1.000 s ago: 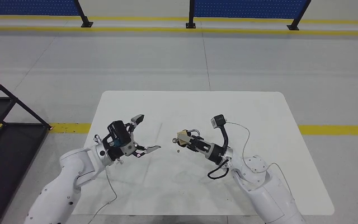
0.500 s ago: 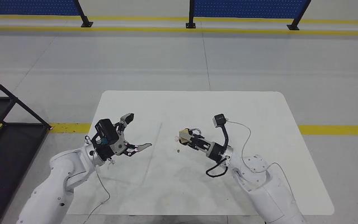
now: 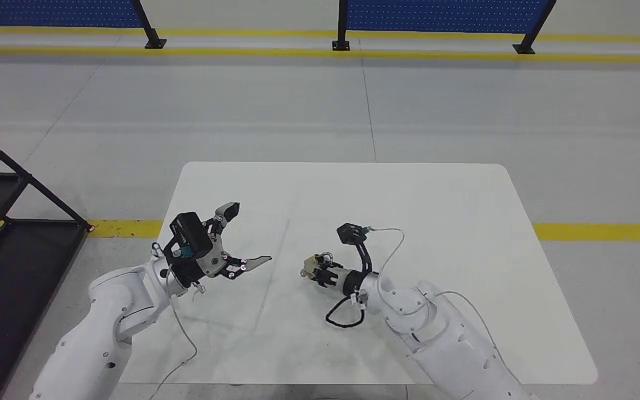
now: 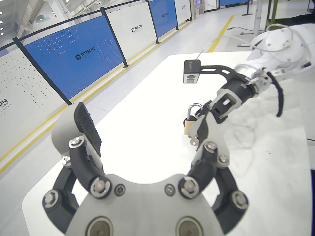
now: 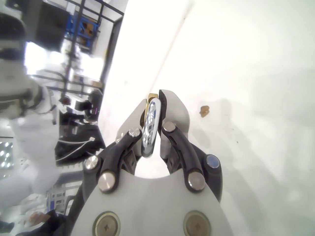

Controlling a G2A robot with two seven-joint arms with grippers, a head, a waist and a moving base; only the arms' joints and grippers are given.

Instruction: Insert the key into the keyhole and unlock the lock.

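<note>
**Top view with both wrist views.** I count two grippers, one padlock, one key and one white table (image 3: 450,200).

The left gripper (image 3: 243,237) sits left of the frame's centre, over the table's left part. Its two fingers are spread wide with nothing between them.

The right gripper (image 3: 312,268) sits just below the frame's centre and points toward the left gripper, near it but apart. Its jaws are clamped on the single padlock (image 4: 190,126), which is held above the tabletop. In the right wrist view the chrome shackle lies between the two pads, and the brass body pokes out past the fingertips.

The one silver key (image 4: 194,140) shows just under the brass body and touches it. A finger of the left gripper partly hides it, so I cannot tell how far it sits in the keyhole.

One small brown speck (image 5: 204,111) lies on the table near the right gripper.
</note>
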